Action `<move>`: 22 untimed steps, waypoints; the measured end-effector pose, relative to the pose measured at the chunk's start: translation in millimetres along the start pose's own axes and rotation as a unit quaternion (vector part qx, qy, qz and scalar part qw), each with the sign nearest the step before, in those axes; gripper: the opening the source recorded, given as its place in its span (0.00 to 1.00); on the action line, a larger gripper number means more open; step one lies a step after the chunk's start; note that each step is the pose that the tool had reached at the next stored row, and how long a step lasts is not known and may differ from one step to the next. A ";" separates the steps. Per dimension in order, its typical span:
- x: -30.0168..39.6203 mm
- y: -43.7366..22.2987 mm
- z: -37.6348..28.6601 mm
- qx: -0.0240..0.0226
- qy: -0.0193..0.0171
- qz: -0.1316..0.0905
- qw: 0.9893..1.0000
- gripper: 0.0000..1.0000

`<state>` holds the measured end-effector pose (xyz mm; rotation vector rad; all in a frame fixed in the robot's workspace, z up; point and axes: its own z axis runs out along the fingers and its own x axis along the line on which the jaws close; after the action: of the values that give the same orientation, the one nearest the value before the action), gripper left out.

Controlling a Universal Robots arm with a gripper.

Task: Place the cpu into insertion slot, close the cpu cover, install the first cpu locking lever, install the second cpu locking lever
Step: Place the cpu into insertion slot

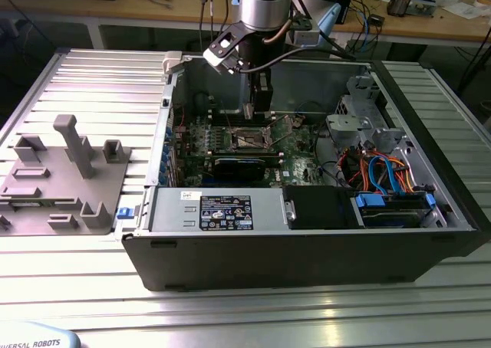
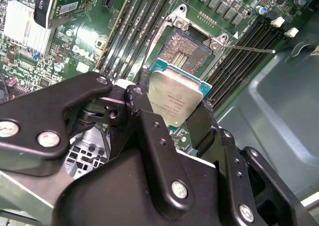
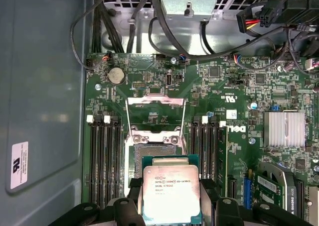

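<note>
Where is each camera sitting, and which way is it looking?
Exterior view: off the arm, outside the open computer case, looking down into it; the arm shows above the case.
First wrist view: on the arm, facing the green circuit board squarely; the gripper shows holding the cpu.
Second wrist view: on the arm, looking at a slant past the gripper's black links toward the insertion slot.
Both wrist views share the cpu, gripper and insertion slot.

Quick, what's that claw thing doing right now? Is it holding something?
The gripper: closed, holding the cpu by its edges, not yet set into the insertion slot.
</note>
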<state>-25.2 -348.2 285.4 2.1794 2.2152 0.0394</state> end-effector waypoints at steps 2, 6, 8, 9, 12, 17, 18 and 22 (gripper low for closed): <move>0.0 0.0 0.0 0.000 0.000 0.001 1.000 0.54; 0.0 0.0 0.0 0.000 0.000 0.002 1.000 0.54; 0.0 0.0 0.1 0.000 0.000 0.002 1.000 0.54; 0.0 0.0 0.2 0.000 0.000 0.003 1.000 0.54; 0.0 -0.1 1.1 0.000 0.000 0.003 1.000 0.54; 0.0 -0.1 2.2 0.000 0.000 0.003 1.000 0.54; 0.0 -0.1 2.3 0.000 0.000 0.003 1.000 0.54; 0.0 -0.1 3.1 0.000 0.000 0.003 1.000 0.54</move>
<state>-25.2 -348.2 282.3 2.1862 2.2084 0.0391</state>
